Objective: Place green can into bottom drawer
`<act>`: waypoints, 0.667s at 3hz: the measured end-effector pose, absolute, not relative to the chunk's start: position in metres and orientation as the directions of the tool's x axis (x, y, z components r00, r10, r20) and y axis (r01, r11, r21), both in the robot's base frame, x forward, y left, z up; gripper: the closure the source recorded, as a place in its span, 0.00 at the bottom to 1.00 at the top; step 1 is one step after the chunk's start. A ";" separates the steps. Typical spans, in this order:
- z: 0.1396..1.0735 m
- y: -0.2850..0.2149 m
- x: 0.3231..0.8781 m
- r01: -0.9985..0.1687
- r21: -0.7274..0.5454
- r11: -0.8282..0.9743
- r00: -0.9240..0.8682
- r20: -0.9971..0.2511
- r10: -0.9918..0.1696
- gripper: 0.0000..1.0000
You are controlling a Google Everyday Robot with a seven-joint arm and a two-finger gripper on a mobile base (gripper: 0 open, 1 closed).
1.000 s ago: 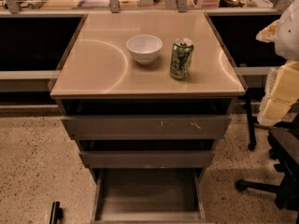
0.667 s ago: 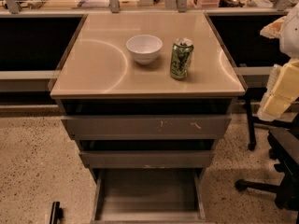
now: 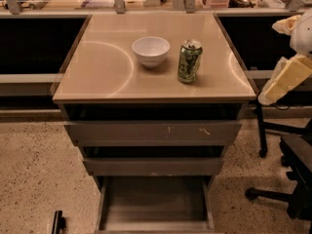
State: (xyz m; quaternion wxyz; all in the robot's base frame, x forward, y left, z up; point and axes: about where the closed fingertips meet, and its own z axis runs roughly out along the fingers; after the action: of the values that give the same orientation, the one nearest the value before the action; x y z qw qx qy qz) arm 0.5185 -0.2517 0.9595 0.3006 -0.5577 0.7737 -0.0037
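Item 1. Desk [image 3: 97, 72]: tan, glossy top over a three-drawer cabinet, seen from the front and above, with curved light reflections on the surface.

Item 2. Green can [image 3: 189, 61]: upright on the desk, right of centre, silver top with pull-tab showing. It stands just beside the white bowl, apart from it, and nothing holds it.

Item 3. White bowl [image 3: 151, 50]: upright on the desk, near the middle, to the left of the can.

Item 4. Top drawer [image 3: 153, 132] and middle drawer [image 3: 151, 165]: flat grey-brown fronts, the top one scuffed with pale marks.

Item 5. Bottom drawer [image 3: 156, 201]: pulled out toward the camera, plain grey floor and thin side walls exposed. The can is not in it.

Item 6. Claw [image 3: 285, 78]: pale yellow and white parts at the right edge of the view, off the desk's right side, well apart from the can. It is only partly in view; it stands fully open, and it has hold of nothing visible.

Item 7. Office chair [image 3: 292, 184]: dark, on the speckled floor [image 3: 34, 179] to the right of the cabinet.
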 end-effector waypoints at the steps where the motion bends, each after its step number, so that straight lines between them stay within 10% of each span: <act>1: 0.944 -0.261 0.569 -0.865 -0.306 0.398 -0.199 -0.519 -0.831 0.00; 2: 0.946 -0.266 0.584 -0.858 -0.313 0.407 -0.195 -0.535 -0.822 0.00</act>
State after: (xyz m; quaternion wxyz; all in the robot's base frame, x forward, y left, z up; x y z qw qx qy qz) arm 0.5841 -0.2660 0.9458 0.3269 -0.5436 0.7726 0.0276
